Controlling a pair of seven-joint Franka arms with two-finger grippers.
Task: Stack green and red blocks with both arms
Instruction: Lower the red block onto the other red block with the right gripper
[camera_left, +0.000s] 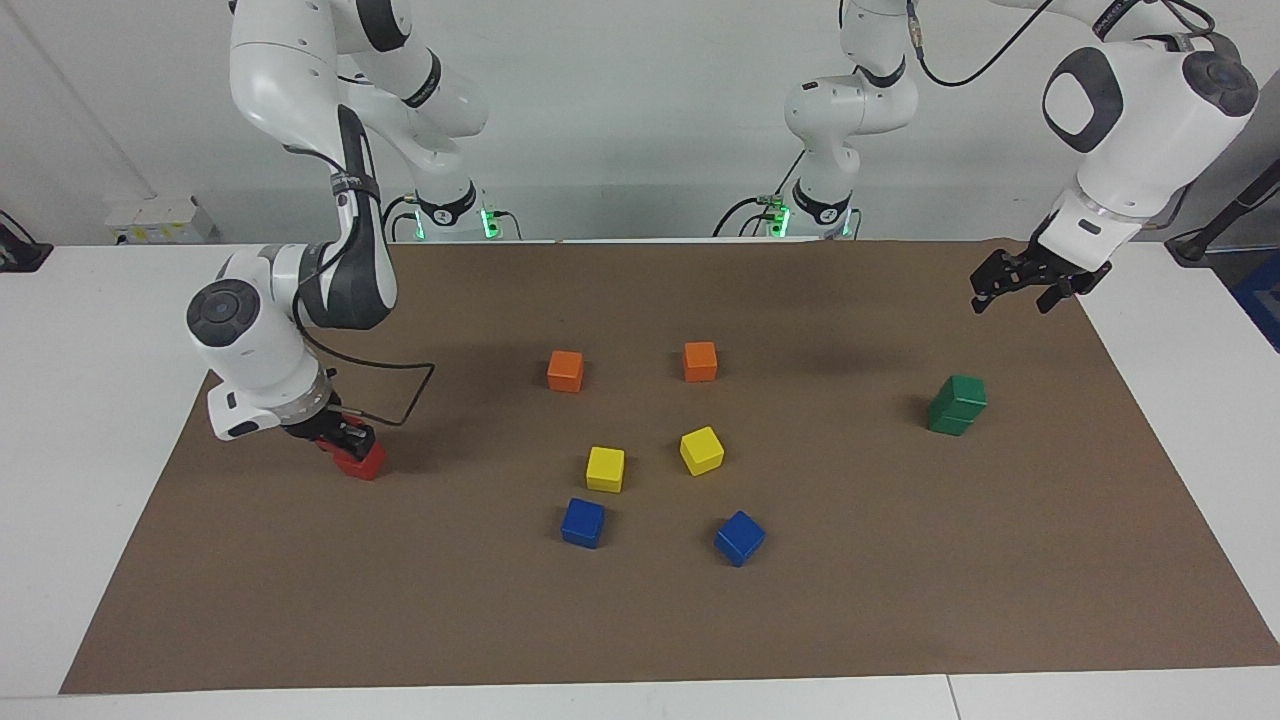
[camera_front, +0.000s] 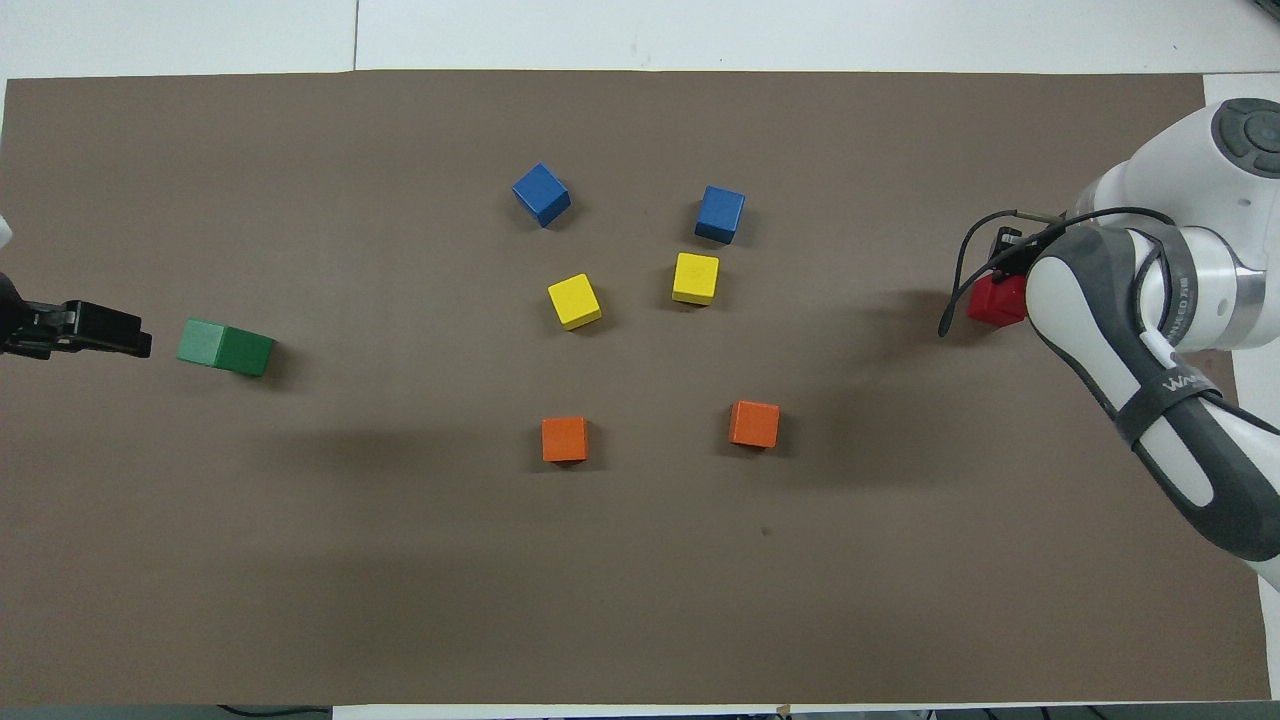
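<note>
Counting two stacked green blocks (camera_left: 957, 404); right fingers (camera_left: 345, 440) grip red block (camera_left: 362, 461); left fingers (camera_left: 1030, 285) spread, empty

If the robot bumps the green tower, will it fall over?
Probably the top cube would slide off: the green stack is two glossy cubes, set slightly askew. It would not roll, since the faces are flat. The cubes look stiff and small, likely light.

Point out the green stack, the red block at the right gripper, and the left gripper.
green stack (camera_left: 957, 404), facing view: seam between its two cubes.
red block (camera_left: 363, 461), facing view: its visible front face.
left gripper (camera_left: 1022, 295), facing view: midway between the open fingertips.
</note>
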